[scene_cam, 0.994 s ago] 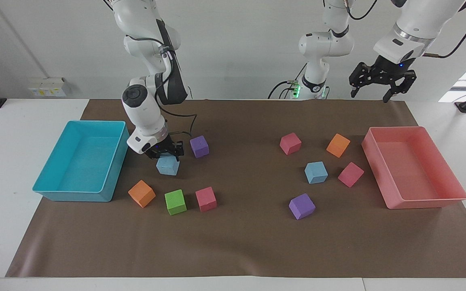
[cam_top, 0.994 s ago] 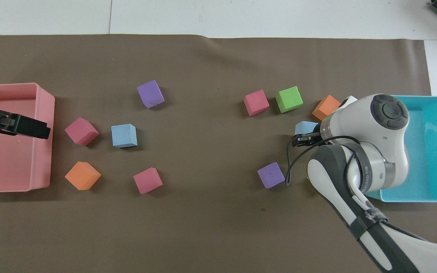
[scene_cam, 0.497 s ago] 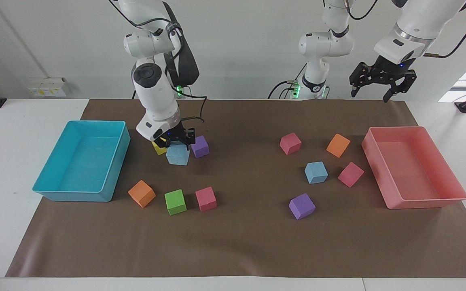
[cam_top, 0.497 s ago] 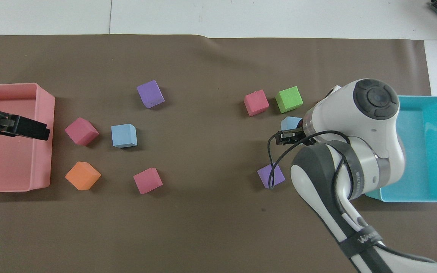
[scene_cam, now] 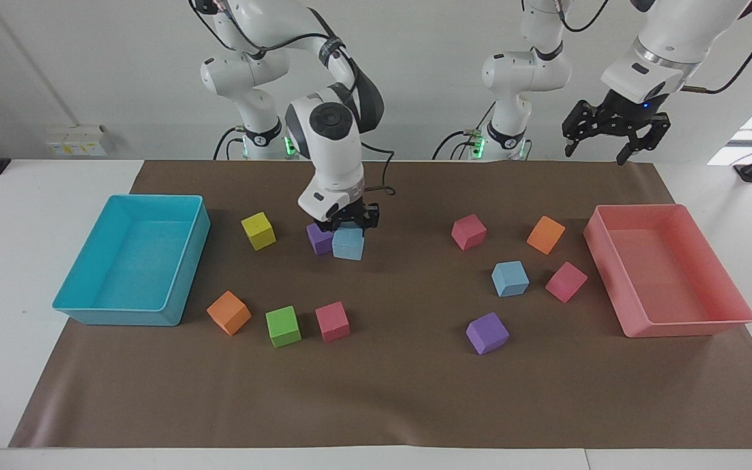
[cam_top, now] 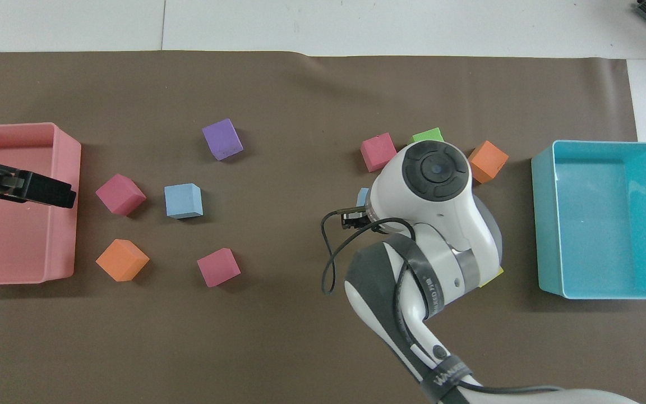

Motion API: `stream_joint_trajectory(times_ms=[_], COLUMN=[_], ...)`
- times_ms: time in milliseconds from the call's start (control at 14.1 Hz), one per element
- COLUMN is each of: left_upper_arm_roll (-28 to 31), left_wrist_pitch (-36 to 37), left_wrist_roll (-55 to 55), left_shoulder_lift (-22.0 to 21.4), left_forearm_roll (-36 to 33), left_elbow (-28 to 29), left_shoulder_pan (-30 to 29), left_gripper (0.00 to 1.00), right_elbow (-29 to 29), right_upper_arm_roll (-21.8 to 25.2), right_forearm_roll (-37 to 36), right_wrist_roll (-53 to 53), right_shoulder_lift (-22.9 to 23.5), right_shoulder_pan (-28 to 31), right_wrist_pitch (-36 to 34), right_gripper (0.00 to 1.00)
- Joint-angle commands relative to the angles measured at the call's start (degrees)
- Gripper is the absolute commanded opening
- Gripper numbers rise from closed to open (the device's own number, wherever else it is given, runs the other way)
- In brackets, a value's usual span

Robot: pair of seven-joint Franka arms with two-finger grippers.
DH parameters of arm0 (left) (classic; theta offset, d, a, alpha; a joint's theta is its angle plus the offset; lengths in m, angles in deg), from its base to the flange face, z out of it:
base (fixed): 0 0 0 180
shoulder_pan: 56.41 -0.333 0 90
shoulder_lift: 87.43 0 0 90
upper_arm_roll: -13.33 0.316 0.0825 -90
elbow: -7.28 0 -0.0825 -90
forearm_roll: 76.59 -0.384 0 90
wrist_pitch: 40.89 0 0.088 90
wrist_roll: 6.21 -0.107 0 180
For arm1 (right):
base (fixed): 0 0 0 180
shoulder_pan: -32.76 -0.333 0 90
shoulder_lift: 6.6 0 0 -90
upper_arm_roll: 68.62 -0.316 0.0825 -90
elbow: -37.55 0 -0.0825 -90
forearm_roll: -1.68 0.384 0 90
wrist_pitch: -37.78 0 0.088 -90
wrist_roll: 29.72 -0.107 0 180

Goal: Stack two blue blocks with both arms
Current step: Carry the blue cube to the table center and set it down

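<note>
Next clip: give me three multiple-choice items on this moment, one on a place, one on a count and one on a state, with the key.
1. Where is the free blue block?
A) on the mat, toward the left arm's end
B) stacked on the other blue block
C) on the floor

2. How many purple cubes are there?
A) one
B) two
C) four

3. The right end effector is:
A) open
B) shut on the held blue block
C) out of view

Key:
1 A, it lies on the mat beside a pink cube.
2 B, one purple cube is by the held blue block and the other is farther from the robots.
3 B, its fingers clamp that block.
</note>
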Motion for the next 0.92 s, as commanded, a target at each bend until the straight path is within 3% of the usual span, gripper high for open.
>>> stream_joint_trajectory(times_ms=[0, 355, 852], left_upper_arm_roll=[0.3, 0.3, 0.3], left_wrist_pitch=[-0.2, -0.5, -4.3], left_wrist_roll=[0.5, 0.5, 0.5], left_shoulder_lift=[-1.3, -1.3, -1.1], left_forearm_roll=[0.9, 0.9, 0.9], left_elbow=[1.5, 1.5, 1.5], left_shoulder_pan=[0.3, 0.2, 0.2], left_gripper=[1.00, 1.00, 1.00], right_elbow=[6.3, 8.8, 5.7], right_upper_arm_roll=[0.2, 0.2, -0.2], right_forearm_roll=[-2.3, -2.1, -1.6], right_wrist_roll=[-5.0, -6.3, -1.3], right_shoulder_lift=[7.1, 12.6, 12.9], right_shoulder_pan=[-3.8, -6.0, -6.7], right_wrist_pitch=[1.1, 7.4, 10.4], right_gripper=[0.00, 0.00, 0.00])
